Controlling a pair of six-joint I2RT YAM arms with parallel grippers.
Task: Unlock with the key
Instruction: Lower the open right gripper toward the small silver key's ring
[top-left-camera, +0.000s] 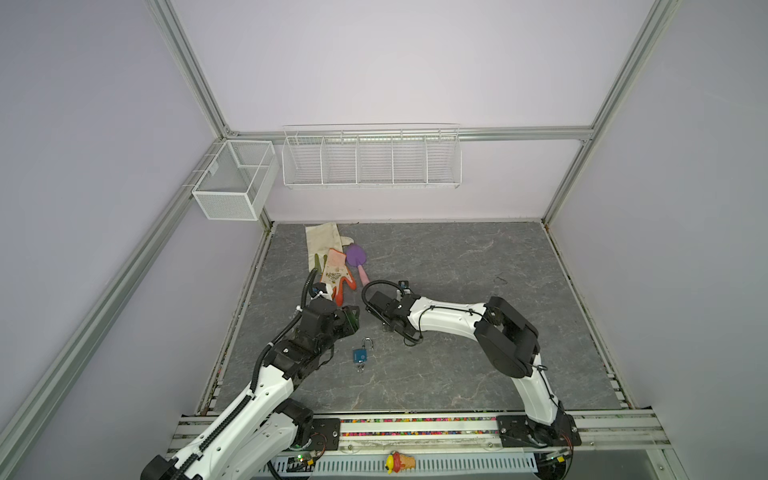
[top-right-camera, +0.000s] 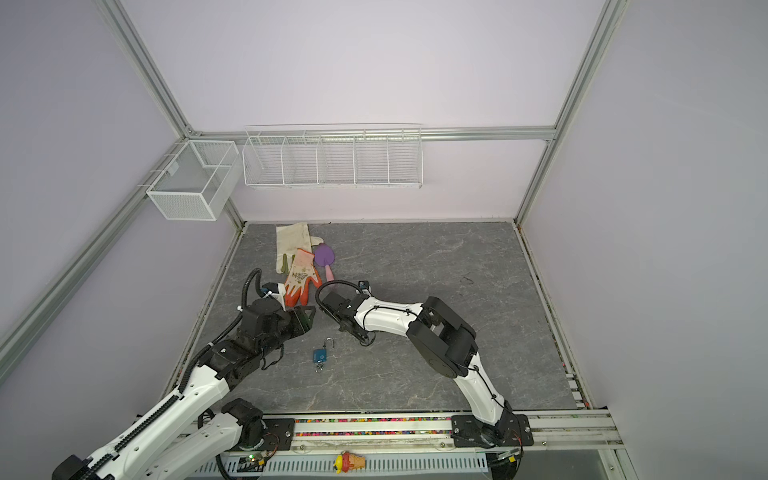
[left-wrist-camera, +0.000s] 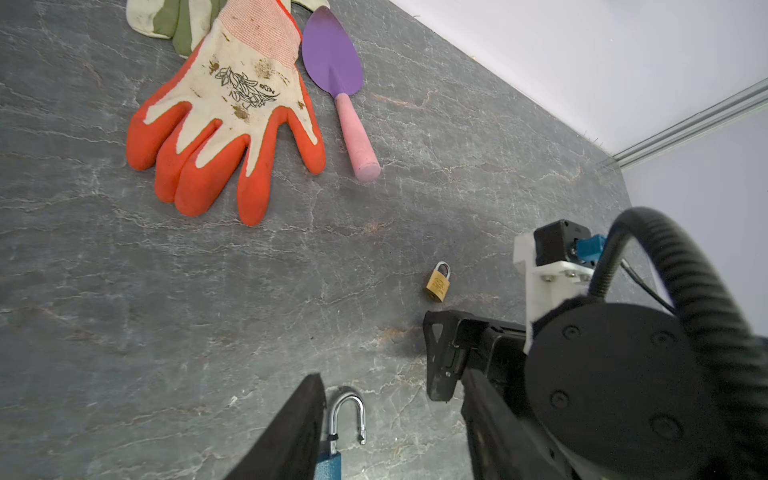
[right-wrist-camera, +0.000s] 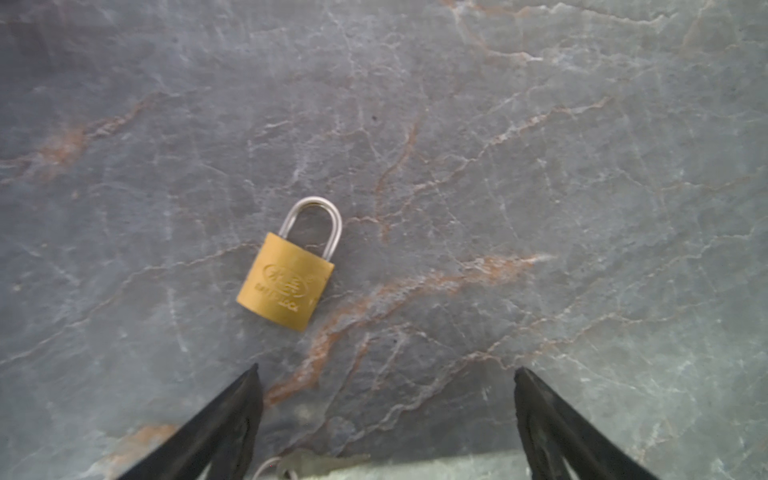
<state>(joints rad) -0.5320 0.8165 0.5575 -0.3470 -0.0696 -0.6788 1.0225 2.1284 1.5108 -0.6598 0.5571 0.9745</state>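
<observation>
Two-arm cell with a grey marble-patterned table (top-left-camera: 457, 270). The blue padlock (top-left-camera: 360, 354) lies flat near the table's middle front, between the two arms. Its shackle (left-wrist-camera: 333, 424) is sprung open, with one leg free of the body. A small metal piece sits at the base of its body, too small in both top views to identify. The left claw (left-wrist-camera: 388, 376) hovers close over this lock with fingers apart and the open shackle showing between them. In the left wrist view the open shackle lies just beside one finger (left-wrist-camera: 291, 432), and whether they touch cannot be told. The right claw (right-wrist-camera: 386, 370) is spread wide and low over the table, gripping nothing. The brass padlock (right-wrist-camera: 286, 282) lies flat just ahead of it with its shackle closed, apart from both fingers and nearer one of them. In both top views the right arm hides this lock. A grey key (right-wrist-camera: 320, 463) on a ring, blurred, lies on the table under the right claw, between its fingers. Farther back on the left lie an orange glove (left-wrist-camera: 232, 112) over a pale glove (top-left-camera: 320, 245), and a purple trowel (left-wrist-camera: 332, 62) just beside them
</observation>
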